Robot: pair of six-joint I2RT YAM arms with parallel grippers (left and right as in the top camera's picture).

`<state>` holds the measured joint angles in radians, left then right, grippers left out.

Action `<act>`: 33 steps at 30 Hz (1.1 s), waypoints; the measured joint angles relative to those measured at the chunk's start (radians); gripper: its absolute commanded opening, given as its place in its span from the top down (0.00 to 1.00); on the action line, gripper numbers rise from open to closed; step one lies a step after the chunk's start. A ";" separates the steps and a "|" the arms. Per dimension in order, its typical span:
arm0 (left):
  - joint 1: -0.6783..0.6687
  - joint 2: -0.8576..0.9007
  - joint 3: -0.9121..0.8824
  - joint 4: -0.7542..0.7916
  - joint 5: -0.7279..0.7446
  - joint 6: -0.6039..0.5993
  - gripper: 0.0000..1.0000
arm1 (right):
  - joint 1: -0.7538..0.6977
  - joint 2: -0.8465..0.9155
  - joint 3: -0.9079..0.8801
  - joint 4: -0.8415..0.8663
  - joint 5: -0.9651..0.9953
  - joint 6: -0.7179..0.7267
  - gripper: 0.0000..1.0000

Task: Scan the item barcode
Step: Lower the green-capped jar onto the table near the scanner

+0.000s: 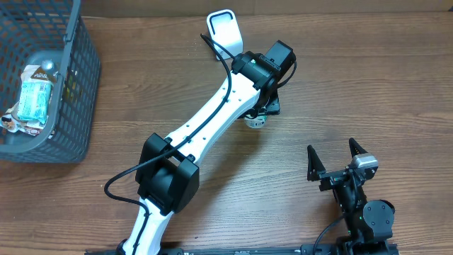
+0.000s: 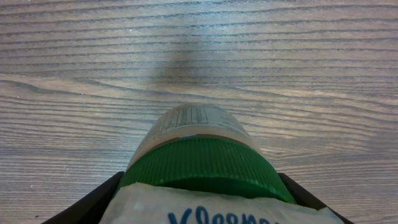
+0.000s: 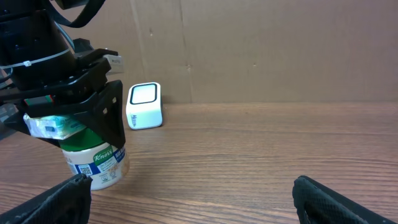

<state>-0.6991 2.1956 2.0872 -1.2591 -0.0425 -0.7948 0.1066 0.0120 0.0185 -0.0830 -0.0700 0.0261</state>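
Wood-grain table [image 1: 318,71], brown, cardboard wall behind it. White scanner [image 1: 223,30] sits at the far edge, its window face outlined in black; taken as the landmark.

Left gripper [image 1: 263,110]: near the scanner, on the robot's side of it and a little to its right. Jaws clamped on either side of the green ribbed lid [image 2: 205,165] of a jar [image 3: 99,163]. Jar stands upright and carries a Knorr label with fine print on the side. Its base is at or barely off the tabletop; cannot tell which. A white Kleenex packet [image 2: 217,208] lies over the lid, between the same jaws.

Jar and scanner are apart, not touching. The scanner's window does not face the jar in the right wrist view.

Right gripper [image 1: 338,157]: well apart from the scanner, much nearer the robot and further right. Fingers spread wide, nothing between them, well above bare table.

Grey mesh basket [image 1: 71,106]: well to the left of the scanner, holding a plastic bottle [image 1: 35,92] and other packets too small to read.
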 measured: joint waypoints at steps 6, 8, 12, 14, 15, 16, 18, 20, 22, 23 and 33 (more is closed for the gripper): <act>0.000 0.004 0.000 0.021 0.000 0.000 0.83 | 0.000 0.000 0.000 0.000 0.000 0.000 0.00; 0.000 0.012 0.000 0.024 0.000 0.000 0.83 | 0.000 0.000 0.000 0.000 0.000 0.000 0.00; -0.002 0.039 0.000 0.038 0.000 -0.001 0.82 | 0.000 0.000 0.000 0.000 0.000 0.000 0.00; -0.004 0.056 0.000 0.052 0.000 -0.001 0.82 | 0.000 0.000 0.000 0.000 0.000 0.000 0.00; -0.005 0.065 0.000 0.059 0.000 -0.001 0.82 | 0.000 0.000 0.000 0.000 0.000 0.000 0.00; -0.006 0.076 0.000 0.063 0.000 -0.003 0.82 | 0.000 0.000 0.000 0.000 0.000 0.000 0.00; -0.008 0.097 0.000 0.065 0.000 -0.008 0.81 | 0.000 0.000 0.000 0.000 0.000 0.000 0.00; -0.009 0.115 0.000 0.066 0.000 -0.011 0.80 | 0.000 0.000 0.000 0.000 0.000 0.000 0.00; -0.008 0.130 0.000 0.075 0.000 -0.012 0.80 | 0.000 0.000 0.000 0.000 0.000 0.000 0.00; -0.008 0.136 0.000 0.081 0.000 -0.012 0.80 | 0.000 0.000 0.000 0.000 0.000 0.000 0.00; -0.008 0.153 -0.001 0.100 0.000 -0.015 0.62 | 0.000 0.000 0.000 0.000 0.000 0.000 0.00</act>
<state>-0.7074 2.3489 2.0865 -1.1591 -0.0422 -0.8097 0.1066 0.0120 0.0185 -0.0830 -0.0696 0.0261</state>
